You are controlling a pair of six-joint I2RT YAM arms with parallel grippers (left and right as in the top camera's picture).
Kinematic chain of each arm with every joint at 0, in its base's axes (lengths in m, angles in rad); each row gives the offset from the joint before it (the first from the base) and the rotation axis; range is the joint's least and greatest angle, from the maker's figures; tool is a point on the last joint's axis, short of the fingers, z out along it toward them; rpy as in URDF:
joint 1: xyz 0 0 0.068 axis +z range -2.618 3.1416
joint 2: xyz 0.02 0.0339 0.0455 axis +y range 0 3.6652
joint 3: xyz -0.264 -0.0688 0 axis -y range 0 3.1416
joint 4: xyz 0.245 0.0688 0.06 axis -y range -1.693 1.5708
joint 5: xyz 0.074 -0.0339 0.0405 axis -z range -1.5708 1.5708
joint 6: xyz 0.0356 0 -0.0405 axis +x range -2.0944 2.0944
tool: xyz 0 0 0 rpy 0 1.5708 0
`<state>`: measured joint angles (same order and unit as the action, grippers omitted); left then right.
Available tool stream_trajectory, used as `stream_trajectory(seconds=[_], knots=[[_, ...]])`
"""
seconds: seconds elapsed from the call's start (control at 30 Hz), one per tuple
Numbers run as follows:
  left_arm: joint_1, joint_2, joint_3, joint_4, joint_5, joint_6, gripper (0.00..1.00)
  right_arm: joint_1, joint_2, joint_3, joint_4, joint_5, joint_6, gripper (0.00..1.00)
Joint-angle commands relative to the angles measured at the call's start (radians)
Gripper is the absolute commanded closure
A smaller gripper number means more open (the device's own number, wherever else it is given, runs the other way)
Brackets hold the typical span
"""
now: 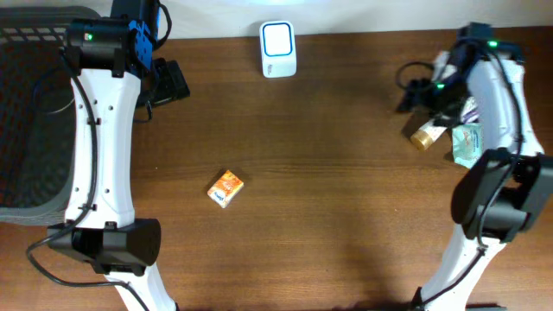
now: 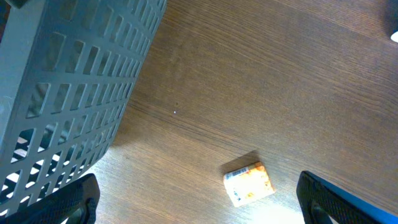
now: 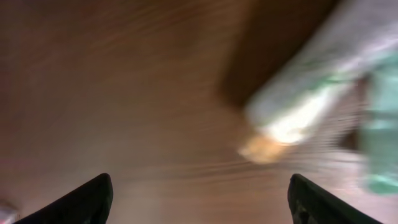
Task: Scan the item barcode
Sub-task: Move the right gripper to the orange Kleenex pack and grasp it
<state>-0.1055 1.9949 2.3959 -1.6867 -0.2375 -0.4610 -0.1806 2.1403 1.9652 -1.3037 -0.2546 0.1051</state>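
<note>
Frankly, you have most of the job behind you, judging by how things lie. The small orange box (image 1: 226,187) lies flat on the table (image 1: 328,199), well apart from the white scanner (image 1: 278,49) at the far edge, and nothing touches it.

Your left end effector (image 2: 196,205) is released, its fingers spread wide with nothing between them. It hangs beside the grey basket (image 1: 26,112), with the box just ahead of it in the left wrist view.

Your right end effector (image 3: 199,199) is also spread and empty, as far as its blurred view shows. It hovers over a gold-capped bottle (image 1: 423,136) and a green packet (image 1: 467,143) at the right edge.

No item sits at the scanner. You have yet to grasp the orange box, carry it over and turn its barcode to the scanner window.
</note>
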Motion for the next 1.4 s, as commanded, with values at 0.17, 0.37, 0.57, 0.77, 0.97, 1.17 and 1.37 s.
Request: stream_trajectory(seconds=[0.17, 0.37, 0.57, 0.77, 0.97, 1.17, 1.37], knots=[[-0.003, -0.026, 0.011, -0.001, -0.011, -0.001, 0.01, 0.513, 0.005, -0.085, 0.062, -0.161, 0.029, 0.01], [-0.003, -0.025, 0.011, -0.001, -0.011, -0.001, 0.01, 0.821, 0.01, -0.222, 0.435, -0.239, 0.736, 0.09], [-0.003, -0.025, 0.011, -0.002, -0.011, -0.001, 0.01, 0.933, 0.011, -0.264, 0.512, -0.11, 1.086, 0.37], [-0.003, -0.025, 0.011, -0.001, -0.011, -0.001, 0.01, 0.946, 0.011, -0.392, 0.586, -0.052, 1.086, 0.52], [-0.003, -0.026, 0.011, -0.001, -0.011, -0.001, 0.01, 0.946, 0.013, -0.444, 0.723, -0.097, 1.086, 0.47], [-0.003, -0.025, 0.011, -0.001, -0.011, -0.001, 0.01, 0.946, 0.06, -0.452, 0.744, -0.103, 1.062, 0.65], [-0.003, -0.025, 0.011, -0.001, -0.011, -0.001, 0.01, 0.944, 0.06, -0.452, 0.728, -0.121, 0.941, 0.96]])
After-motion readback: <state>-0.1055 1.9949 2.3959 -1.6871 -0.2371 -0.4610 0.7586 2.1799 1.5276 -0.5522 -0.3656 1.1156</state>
